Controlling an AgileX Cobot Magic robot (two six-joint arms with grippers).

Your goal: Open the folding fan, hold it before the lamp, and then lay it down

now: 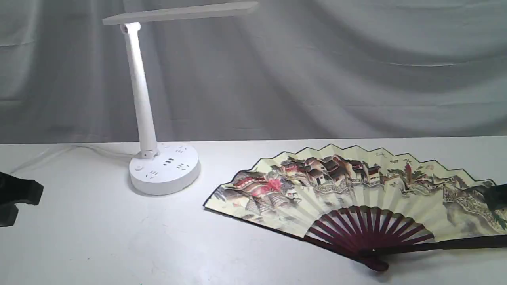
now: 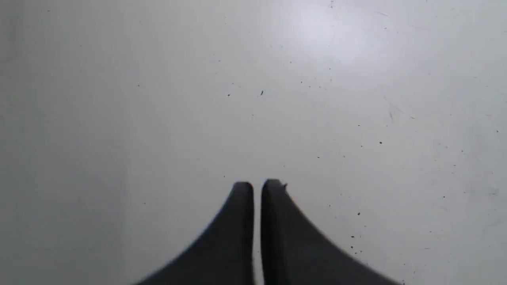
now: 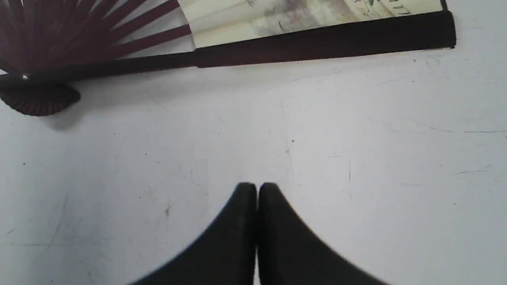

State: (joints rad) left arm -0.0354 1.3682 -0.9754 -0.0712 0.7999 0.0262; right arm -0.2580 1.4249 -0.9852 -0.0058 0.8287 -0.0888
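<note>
The folding fan (image 1: 356, 190) lies spread open and flat on the white table (image 1: 99, 237), right of the lamp, painted side up, maroon ribs and pivot toward the front. The right wrist view shows its dark guard (image 3: 324, 39) and ribs (image 3: 79, 35). The white lamp (image 1: 163, 166) stands at the back left, its light bar (image 1: 180, 14) overhead. My right gripper (image 3: 257, 186) is shut with nothing in it, over bare table a short way from the guard. My left gripper (image 2: 256, 185) is shut and empty over bare table at the far left (image 1: 23, 194).
A grey cloth backdrop (image 1: 317, 71) hangs behind the table. The lamp's white cord (image 1: 79, 148) trails off to the back left. A dark blurred shape (image 1: 497, 197) sits at the right edge over the fan's end.
</note>
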